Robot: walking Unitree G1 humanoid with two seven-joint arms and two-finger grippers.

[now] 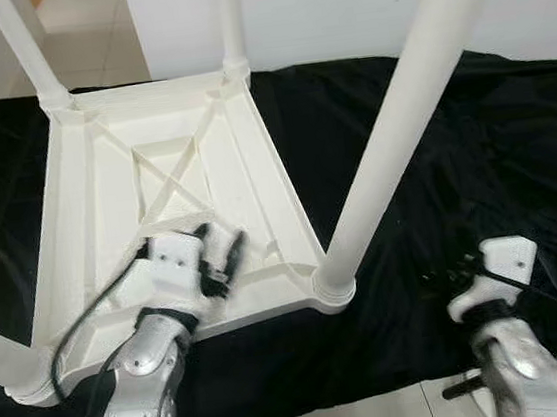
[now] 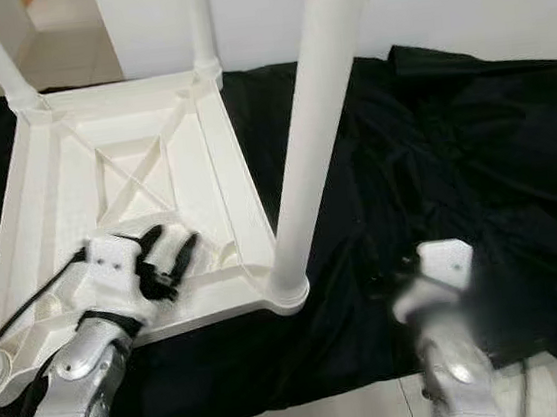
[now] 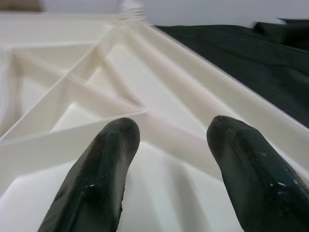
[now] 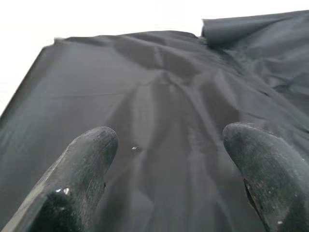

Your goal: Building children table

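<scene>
A white plastic children's table (image 1: 256, 186) lies upside down on a black cloth (image 1: 476, 176), its ribbed underside facing up. Legs stand in its corners: the near right leg (image 1: 390, 125) rises tall, and two far legs (image 1: 24, 46) stand at the back. My left gripper (image 1: 225, 253) hovers open over the near part of the underside, close to the crossed ribs (image 3: 96, 87), with nothing between its fingers (image 3: 104, 174). My right gripper (image 4: 166, 179) stands open over bare black cloth to the right of the table, its wrist (image 1: 498, 279) low at the near right.
A white wall (image 1: 335, 1) runs behind the cloth. Pale tiled floor (image 1: 382, 413) shows at the near edge, and a doorway opening (image 1: 86, 19) lies at the far left. The cloth is rumpled at the far right (image 2: 443, 59).
</scene>
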